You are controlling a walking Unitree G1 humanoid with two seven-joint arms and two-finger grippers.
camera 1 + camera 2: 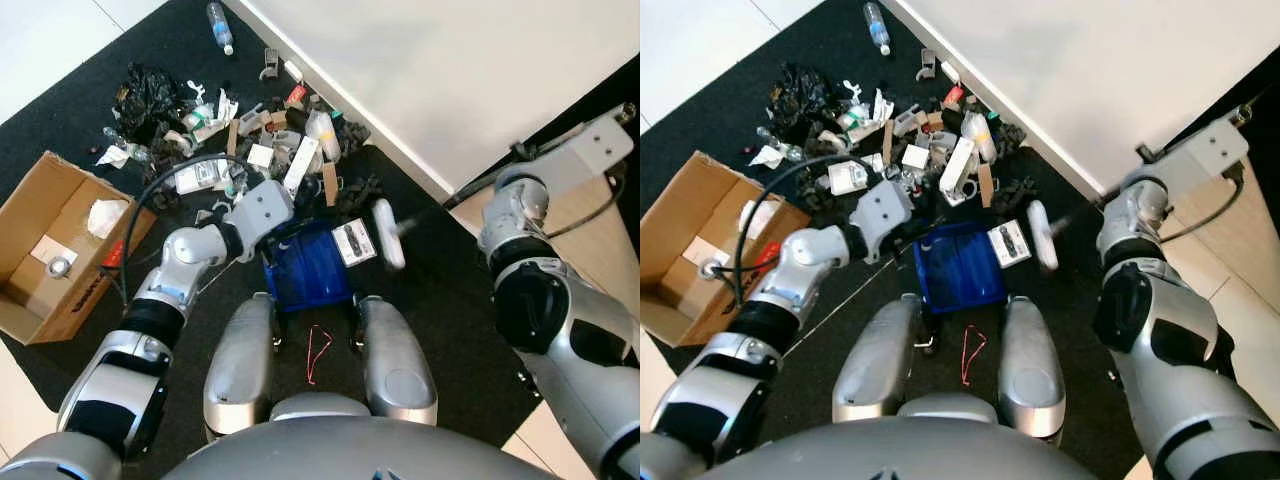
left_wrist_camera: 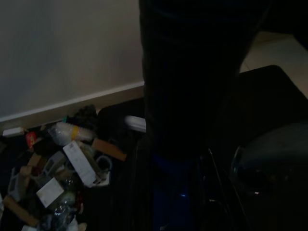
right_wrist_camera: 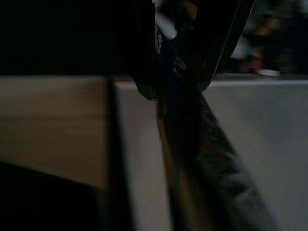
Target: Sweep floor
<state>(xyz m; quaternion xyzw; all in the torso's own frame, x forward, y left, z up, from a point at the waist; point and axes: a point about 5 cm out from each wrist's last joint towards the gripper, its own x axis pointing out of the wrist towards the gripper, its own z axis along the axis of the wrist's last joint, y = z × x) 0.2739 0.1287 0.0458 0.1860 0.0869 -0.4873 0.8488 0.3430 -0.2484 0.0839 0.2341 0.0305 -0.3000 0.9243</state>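
Left eye view showed the robot crouched over a black mat (image 1: 60, 95), with its left arm reaching forward so that the left gripper (image 1: 283, 232) met the rear edge of a blue dustpan (image 1: 308, 270) lying between its knees. Whether those fingers were spread or pressed together I could not tell. A small white box (image 1: 354, 243) lay beside the dustpan's right rim. The right gripper (image 3: 178, 53), seen in the right wrist view, was pinched around a dark broom handle (image 3: 207, 159); the white brush head (image 1: 388, 233) hung just beside the dustpan's right edge. Beyond the dustpan a litter pile (image 1: 250, 135) of cartons, wrappers and a black bag was spread along the white baseboard (image 1: 380, 135). An open cardboard box (image 1: 60, 245) sat on the mat to the left, and a clear plastic bottle (image 1: 220, 27) lay apart near the wall.
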